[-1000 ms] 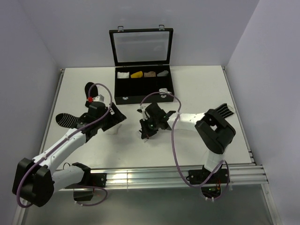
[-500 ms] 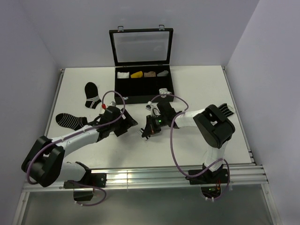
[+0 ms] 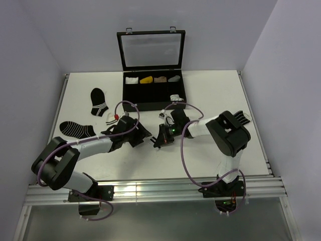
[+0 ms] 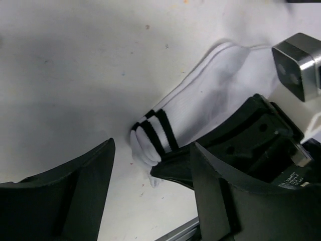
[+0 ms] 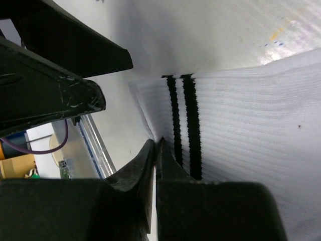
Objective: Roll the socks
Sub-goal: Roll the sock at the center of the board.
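Observation:
The white socks [image 4: 200,103] lie flat on the table, with two black bands round the cuff [image 5: 183,115]. My right gripper [image 5: 158,150] is shut on the cuff's edge, pinching the layers between its tips. It also shows as a black body [image 4: 261,140] lying over the socks. My left gripper [image 4: 150,201] is open, one finger on each side, and the cuff end lies just ahead of the gap with nothing between the fingers. From above, the left gripper [image 3: 142,134] and the right gripper [image 3: 158,142] almost meet at the table's middle.
A black case [image 3: 131,95] with its lid up stands at the back and holds several rolled bundles. A small white-black bundle [image 3: 174,97] sits at its right end. Black striped socks lie at the left [image 3: 99,102] [image 3: 76,129] and right [image 3: 242,118]. Metal rails [image 3: 165,188] run along the near edge.
My left arm has swung right and lower, bringing its gripper up against the right gripper, and its jaws have narrowed somewhat. The right gripper stayed shut on the cuff and shifted slightly.

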Controlling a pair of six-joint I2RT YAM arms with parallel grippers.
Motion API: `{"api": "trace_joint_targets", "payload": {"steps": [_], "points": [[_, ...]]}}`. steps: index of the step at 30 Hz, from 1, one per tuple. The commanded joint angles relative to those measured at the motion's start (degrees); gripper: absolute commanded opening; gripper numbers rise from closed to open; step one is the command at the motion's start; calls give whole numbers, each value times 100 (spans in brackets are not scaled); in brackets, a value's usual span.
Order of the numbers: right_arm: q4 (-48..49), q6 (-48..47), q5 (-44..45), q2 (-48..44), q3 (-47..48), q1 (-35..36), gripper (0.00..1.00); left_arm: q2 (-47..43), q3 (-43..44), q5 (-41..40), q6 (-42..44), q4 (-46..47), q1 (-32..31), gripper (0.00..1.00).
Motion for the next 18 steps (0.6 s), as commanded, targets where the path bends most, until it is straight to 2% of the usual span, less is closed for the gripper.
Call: {"api": "trace_joint_targets", "payload": {"steps": [1, 5, 16, 18], "points": [[264, 70, -90, 119, -67, -111, 0, -80, -204, 17, -233, 742, -51, 65], [370, 167, -221, 154, -84, -146, 0, 77, -205, 167, -207, 1042, -86, 63], [238, 71, -221, 128, -40, -146, 0, 508, 7, 237, -225, 761, -131, 62], [230, 71, -213, 110, -49, -146, 0, 561, 59, 193, -225, 708, -139, 57]]}}
